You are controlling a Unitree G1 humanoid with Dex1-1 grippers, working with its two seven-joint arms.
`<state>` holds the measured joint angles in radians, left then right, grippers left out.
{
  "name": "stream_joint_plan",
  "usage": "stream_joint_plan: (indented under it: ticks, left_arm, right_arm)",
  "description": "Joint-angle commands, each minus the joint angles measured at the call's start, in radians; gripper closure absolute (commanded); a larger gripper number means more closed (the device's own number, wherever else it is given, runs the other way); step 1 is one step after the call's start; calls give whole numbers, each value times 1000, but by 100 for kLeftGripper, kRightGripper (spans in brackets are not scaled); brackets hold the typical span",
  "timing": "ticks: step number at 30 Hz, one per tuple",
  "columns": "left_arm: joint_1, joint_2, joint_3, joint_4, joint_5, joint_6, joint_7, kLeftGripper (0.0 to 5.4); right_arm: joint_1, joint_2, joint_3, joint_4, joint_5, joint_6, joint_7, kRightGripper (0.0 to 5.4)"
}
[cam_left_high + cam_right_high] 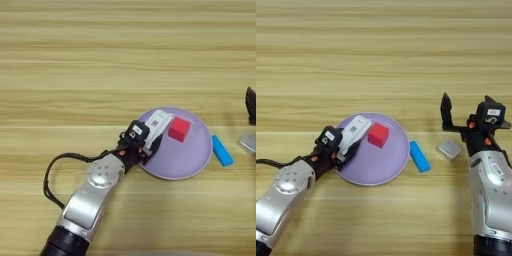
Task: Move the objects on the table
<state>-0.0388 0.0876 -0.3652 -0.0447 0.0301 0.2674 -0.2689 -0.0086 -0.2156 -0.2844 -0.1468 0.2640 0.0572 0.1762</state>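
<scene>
My left gripper (347, 143) is shut on the long white bar (355, 131), which lies tilted over the left rim of the lilac plate (381, 172). A small red cube (378, 135) rests on the plate just right of the bar's far end. The silver-grey square block (449, 149) lies on the table to the right of the plate. My right gripper (466, 114) stands open just behind and above that block, with nothing between its fingers. In the left eye view only one right fingertip (250, 104) shows at the edge.
A blue bar (419, 156) lies on the wood between the plate and the silver block. The left arm's black cable (55, 167) loops out over the table to the left of the forearm. The wooden tabletop (100, 60) stretches behind everything.
</scene>
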Motion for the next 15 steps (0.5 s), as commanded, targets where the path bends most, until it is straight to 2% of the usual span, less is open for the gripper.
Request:
stream_joint_plan:
  ticks: [1, 9, 15]
  left_arm:
    - [-6, -10, -2, 24, 10, 1, -1, 255]
    - [-7, -10, -3, 22, 17, 3, 3, 255]
    - [-8, -9, -3, 28, 24, 3, 7, 196]
  right_arm:
    - [8, 6, 3, -16, 3, 13, -9, 0]
    - [9, 4, 4, -18, 5, 14, -11, 0]
    - [10, 5, 5, -14, 4, 11, -11, 0]
